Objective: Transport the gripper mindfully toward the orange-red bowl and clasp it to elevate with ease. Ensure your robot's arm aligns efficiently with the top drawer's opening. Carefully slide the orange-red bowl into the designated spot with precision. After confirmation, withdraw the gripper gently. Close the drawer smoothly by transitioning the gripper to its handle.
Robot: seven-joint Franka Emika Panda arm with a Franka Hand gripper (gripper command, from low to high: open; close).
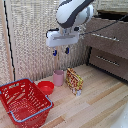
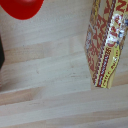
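Gripper (image 1: 61,51) hangs high over the table (image 1: 95,105), well above the cup (image 1: 58,77), fingers parted with a clear gap and nothing between them. Arm (image 1: 75,12) reaches in from above, near the drawers. Bowl (image 1: 46,87) sits on the table just beside the cup, on the side toward the basket (image 1: 25,102), close to the basket's rim and possibly touching it; can't tell. Box (image 1: 75,81) stands on the cup's other side, near it. Wrist view shows only an edge of the bowl (image 2: 22,7) at the frame border, bare wood, and the box (image 2: 107,42); only the dark tip of one finger seen there, at the left edge, so the gripper is not yet centred over the bowl. Top drawer (image 1: 107,35) with its handle (image 1: 102,36) is well apart from the cup, toward the exterior view's right; whether it stands open is unclear from here. Judgement: step in hand is the approach, nothing grasped yet. Bowl looks small, rigid, glossy, likely light and slick, maybe brittle if ceramic. Best hold is probably a pinch on the rim, one finger inside and one outside, on the side away from the cup and basket since both crowd it. A shallow wall gives little bite, so it could tilt or slip when lifted.
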